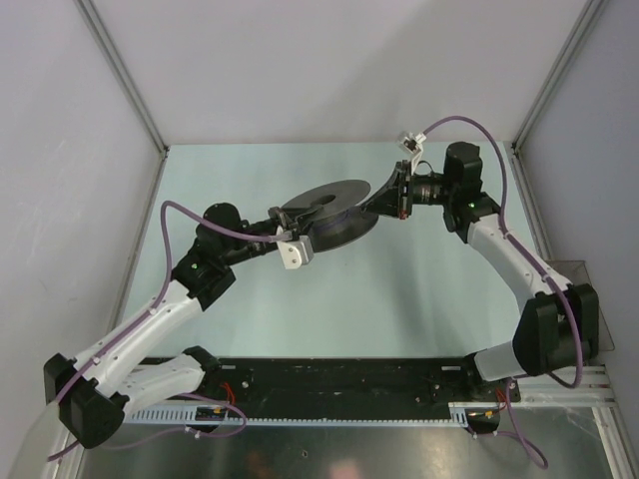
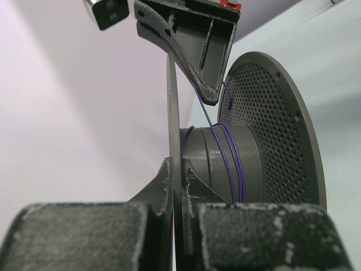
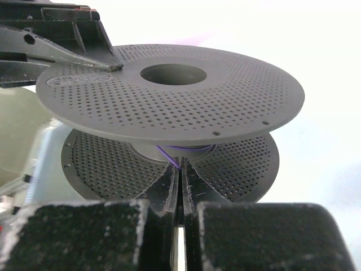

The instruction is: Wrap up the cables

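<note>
A dark grey perforated spool [image 1: 329, 212] hangs above the table between both arms. My left gripper [image 2: 176, 165] is shut on the thin edge of one flange [image 2: 172, 107]; the top view shows it at the spool's left rim [image 1: 292, 224]. A thin purple cable [image 2: 228, 161] lies in a few turns round the hub [image 2: 211, 158]. My right gripper [image 3: 179, 165] reaches between the two flanges and is shut on the cable [image 3: 168, 153] just off the hub. From above, the right gripper [image 1: 375, 205] sits at the spool's right side. The cable's loose end is hidden.
Pale walls with aluminium posts [image 1: 120, 70] close in the light green table [image 1: 399, 299] on three sides. A black rail [image 1: 339, 384] with the arm bases runs along the near edge. Thick purple leads [image 1: 469, 125] loop along both arms.
</note>
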`<state>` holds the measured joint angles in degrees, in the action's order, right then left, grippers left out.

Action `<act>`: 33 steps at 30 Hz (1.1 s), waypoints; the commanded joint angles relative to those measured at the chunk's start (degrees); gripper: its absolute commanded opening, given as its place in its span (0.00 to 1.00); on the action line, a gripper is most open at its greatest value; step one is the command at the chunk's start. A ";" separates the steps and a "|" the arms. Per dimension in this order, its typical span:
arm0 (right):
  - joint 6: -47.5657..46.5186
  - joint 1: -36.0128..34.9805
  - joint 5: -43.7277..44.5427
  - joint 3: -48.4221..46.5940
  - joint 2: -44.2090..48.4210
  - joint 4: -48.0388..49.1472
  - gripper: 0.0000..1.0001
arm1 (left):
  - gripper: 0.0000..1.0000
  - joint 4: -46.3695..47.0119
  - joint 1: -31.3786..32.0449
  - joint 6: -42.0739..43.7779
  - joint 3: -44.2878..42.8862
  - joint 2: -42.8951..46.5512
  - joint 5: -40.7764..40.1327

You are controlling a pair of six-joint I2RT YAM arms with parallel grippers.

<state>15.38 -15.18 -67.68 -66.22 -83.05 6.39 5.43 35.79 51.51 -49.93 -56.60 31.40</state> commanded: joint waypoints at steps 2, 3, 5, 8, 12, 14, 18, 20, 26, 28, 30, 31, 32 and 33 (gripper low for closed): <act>-10.77 6.33 12.97 -0.54 6.30 1.59 0.00 | 0.00 -0.73 0.23 -3.22 -2.98 1.77 -2.95; -11.49 5.97 13.21 -0.56 7.23 1.82 0.00 | 0.00 -0.88 0.33 -4.21 -3.64 1.15 -3.86; -13.81 4.97 13.74 -0.58 8.92 1.20 0.00 | 0.00 -1.17 0.53 -5.95 -4.77 -0.07 -5.44; -19.86 2.98 15.58 -0.55 11.30 -2.93 0.00 | 0.00 -1.22 0.82 -8.60 -6.16 -1.74 -7.86; -25.76 2.15 17.49 -0.51 13.03 -8.21 0.00 | 0.00 -0.81 0.75 -8.59 -6.24 -2.18 -8.11; -27.51 2.47 18.02 -0.50 13.40 -9.86 0.00 | 0.00 -0.47 0.81 -7.99 -5.84 -1.95 -7.62; -29.64 3.34 17.79 -0.49 13.78 -12.39 0.03 | 0.00 0.53 0.77 -5.58 -4.83 -1.01 -6.06; -30.35 3.70 17.00 -0.49 13.85 -13.67 0.05 | 0.00 0.96 0.73 -4.67 -4.65 -0.78 -5.71; -31.02 3.93 15.95 -0.54 13.30 -15.62 0.09 | 0.00 1.42 0.70 -1.93 -4.38 0.02 -3.59; -31.11 3.93 15.06 -0.53 13.12 -15.71 0.02 | 0.00 1.49 0.71 -1.78 -4.36 0.16 -2.94; -31.00 3.93 14.16 -0.52 12.94 -15.69 0.01 | 0.00 1.55 0.73 -1.70 -4.42 0.45 -2.66; -30.83 3.93 13.85 -0.51 12.92 -15.65 0.00 | 0.00 1.57 0.75 -1.73 -4.40 0.53 -2.62; -30.53 3.97 13.52 -0.50 12.96 -15.68 0.00 | 0.00 1.63 0.76 -1.70 -4.35 0.75 -2.55; -30.21 4.04 13.09 -0.50 13.02 -15.83 0.05 | 0.00 1.66 0.77 -1.64 -4.24 0.94 -2.51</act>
<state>-14.68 -11.11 -53.04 -66.00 -71.20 -9.58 2.24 36.71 47.59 -53.67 -58.46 27.42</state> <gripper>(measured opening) 0.010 0.036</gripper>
